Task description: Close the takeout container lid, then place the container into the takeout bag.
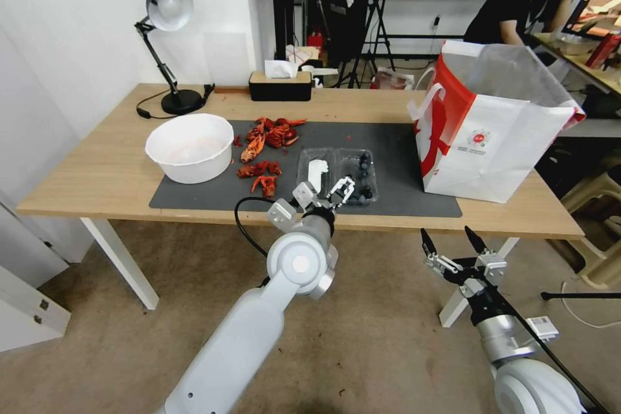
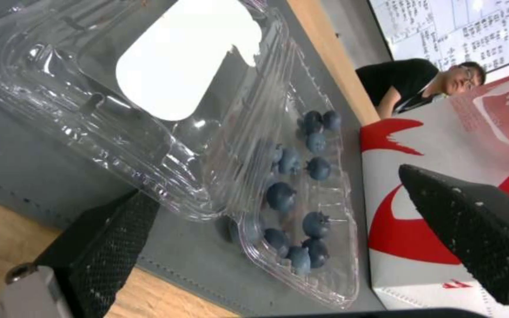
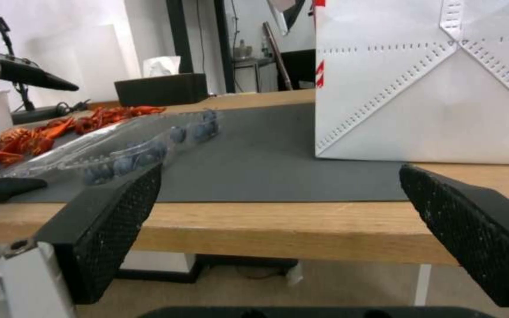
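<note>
Left gripper (image 1: 321, 193) spread wide at near edge of container (image 1: 338, 175), which lies open on grey mat (image 1: 401, 174), lid (image 1: 316, 170) flat. Right gripper (image 1: 454, 244) wide apart below table (image 1: 97, 168) edge. Bag (image 1: 491, 136) upright, right of container.

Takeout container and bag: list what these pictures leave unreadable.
- Inside of the takeout bag: head view shows only part of its inner walls, not the bottom; right wrist view cuts its top off.
- Near edge of the takeout container: in the head view, the open left gripper covers it.
- Lid label: blank from this side; any print is hidden.
- Bag logo: too small to read.
- Right gripper: open, below the table edge.
</note>
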Robot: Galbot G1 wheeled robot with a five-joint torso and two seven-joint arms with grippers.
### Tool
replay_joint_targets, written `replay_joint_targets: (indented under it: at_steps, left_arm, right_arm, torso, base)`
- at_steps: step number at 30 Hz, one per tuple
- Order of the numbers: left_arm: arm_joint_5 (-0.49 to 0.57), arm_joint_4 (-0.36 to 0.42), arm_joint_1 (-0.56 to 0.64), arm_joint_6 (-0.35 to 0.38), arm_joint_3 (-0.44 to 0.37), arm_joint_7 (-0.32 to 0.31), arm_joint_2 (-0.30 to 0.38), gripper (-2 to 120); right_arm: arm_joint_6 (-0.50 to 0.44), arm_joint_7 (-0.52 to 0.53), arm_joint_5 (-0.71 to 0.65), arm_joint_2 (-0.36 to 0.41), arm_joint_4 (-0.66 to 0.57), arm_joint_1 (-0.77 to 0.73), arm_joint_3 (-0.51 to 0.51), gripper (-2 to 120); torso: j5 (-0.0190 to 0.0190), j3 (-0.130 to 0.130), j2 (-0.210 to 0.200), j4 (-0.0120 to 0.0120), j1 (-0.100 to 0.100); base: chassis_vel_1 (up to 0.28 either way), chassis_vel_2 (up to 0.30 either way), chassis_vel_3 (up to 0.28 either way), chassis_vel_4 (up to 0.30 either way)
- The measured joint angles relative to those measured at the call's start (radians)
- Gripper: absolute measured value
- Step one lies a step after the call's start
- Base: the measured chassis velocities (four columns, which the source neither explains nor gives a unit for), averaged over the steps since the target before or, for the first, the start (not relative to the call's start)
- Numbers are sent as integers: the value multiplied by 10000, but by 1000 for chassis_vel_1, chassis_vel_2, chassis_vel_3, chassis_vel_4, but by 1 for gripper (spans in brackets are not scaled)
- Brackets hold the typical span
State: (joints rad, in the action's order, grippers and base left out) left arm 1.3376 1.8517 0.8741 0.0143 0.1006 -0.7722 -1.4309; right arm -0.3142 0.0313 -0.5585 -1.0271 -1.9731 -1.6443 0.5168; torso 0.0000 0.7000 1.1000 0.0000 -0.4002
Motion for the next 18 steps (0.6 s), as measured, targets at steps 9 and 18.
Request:
replay_joint_targets:
  at_steps: [9,18]
  left_arm:
    - [-227,-89,136,-178,-82,313,0,100]
    - [-581,29,412,-399,-132,1165,133,100]
  right_arm:
    - [-2,-5,25,20,-11,-7,-15,100]
    - [2,-6,28,70,-11,-21,-15,100]
  torso:
    - [0,0,0,-1,1]
    - [0,0,0,0,2]
  base:
    - [0,0,0,0]
    - [0,0,0,0]
